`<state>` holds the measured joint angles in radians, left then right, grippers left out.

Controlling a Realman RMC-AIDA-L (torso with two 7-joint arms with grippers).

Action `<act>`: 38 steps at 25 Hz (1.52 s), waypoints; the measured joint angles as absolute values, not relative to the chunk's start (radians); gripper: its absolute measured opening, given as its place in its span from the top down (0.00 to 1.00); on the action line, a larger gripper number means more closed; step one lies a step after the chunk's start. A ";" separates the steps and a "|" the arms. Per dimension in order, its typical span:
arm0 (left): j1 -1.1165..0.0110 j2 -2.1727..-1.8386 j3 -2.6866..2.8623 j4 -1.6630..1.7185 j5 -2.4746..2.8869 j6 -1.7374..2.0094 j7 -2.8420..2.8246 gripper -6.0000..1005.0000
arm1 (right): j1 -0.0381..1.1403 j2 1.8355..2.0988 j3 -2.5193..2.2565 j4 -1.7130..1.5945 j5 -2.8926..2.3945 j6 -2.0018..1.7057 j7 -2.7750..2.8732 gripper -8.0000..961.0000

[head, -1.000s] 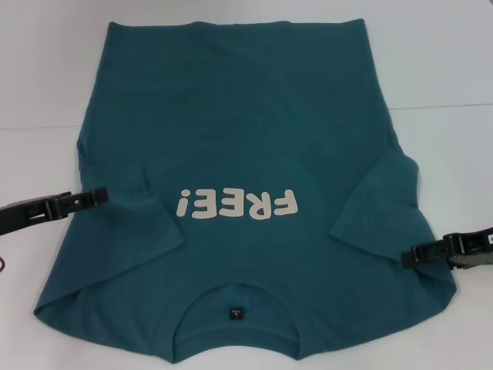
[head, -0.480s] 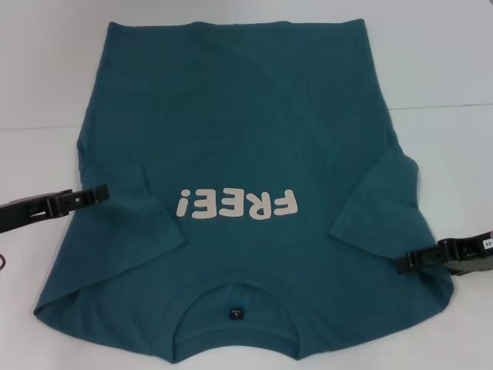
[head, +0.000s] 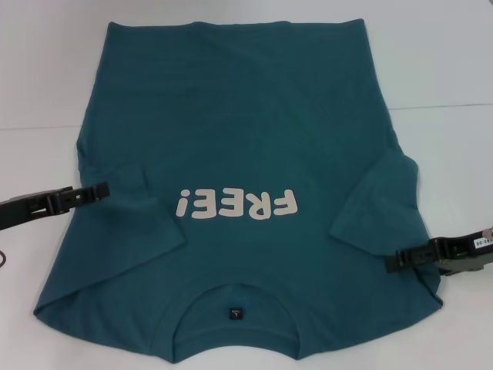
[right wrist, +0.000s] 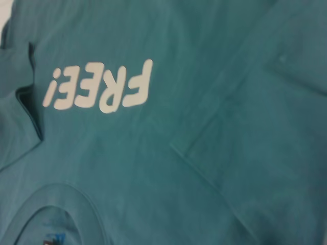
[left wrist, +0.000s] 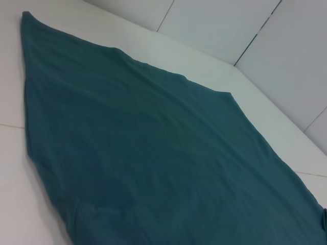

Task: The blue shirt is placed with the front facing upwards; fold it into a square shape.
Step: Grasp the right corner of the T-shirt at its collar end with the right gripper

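The head camera looks forward and down from the near side, taking in the whole blue shirt (head: 231,177) spread on the white tabletop (head: 431,62). The left wrist camera sits low at the left, close to the cloth, looking across it toward the far tabletop edge. The right wrist camera looks down from close above the lettering (right wrist: 99,87) and collar, which the head view shares.
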<state>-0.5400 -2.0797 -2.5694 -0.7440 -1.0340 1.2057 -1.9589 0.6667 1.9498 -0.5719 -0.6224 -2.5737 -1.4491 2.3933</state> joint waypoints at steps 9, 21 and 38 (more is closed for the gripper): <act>-0.542 -2.079 -2.569 -0.744 -1.035 1.202 -1.959 0.13 | 0.670 1.945 -0.580 -0.623 -2.569 -1.440 2.401 0.05; -0.545 -2.082 -2.570 -0.743 -1.034 1.189 -1.959 0.13 | 0.685 1.941 -0.580 -0.624 -2.566 -1.419 2.395 0.05; -0.546 -2.083 -2.560 -0.742 -1.034 1.189 -1.959 0.13 | 0.749 1.965 -0.608 -0.567 -2.567 -1.375 2.385 0.05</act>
